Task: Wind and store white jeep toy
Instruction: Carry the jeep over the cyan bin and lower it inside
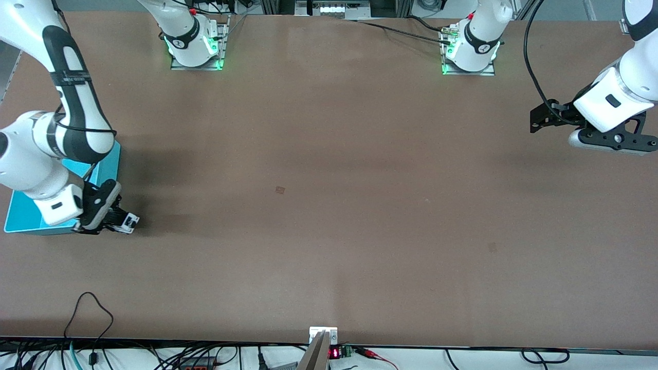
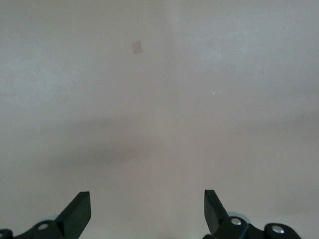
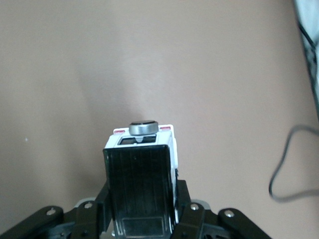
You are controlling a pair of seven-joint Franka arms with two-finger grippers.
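Currently: right gripper jaws clamped on white jeep toy beside cyan bin; best lifted clear of rim before release; left gripper jaws wide, waiting.

Looking matt and smooth: brown desk. Showing glossy white plastic, with ribbed black roof catching light: white jeep toy. Appearing smooth cyan plastic: bin. Gleaming as glossy shells: white arm casings.
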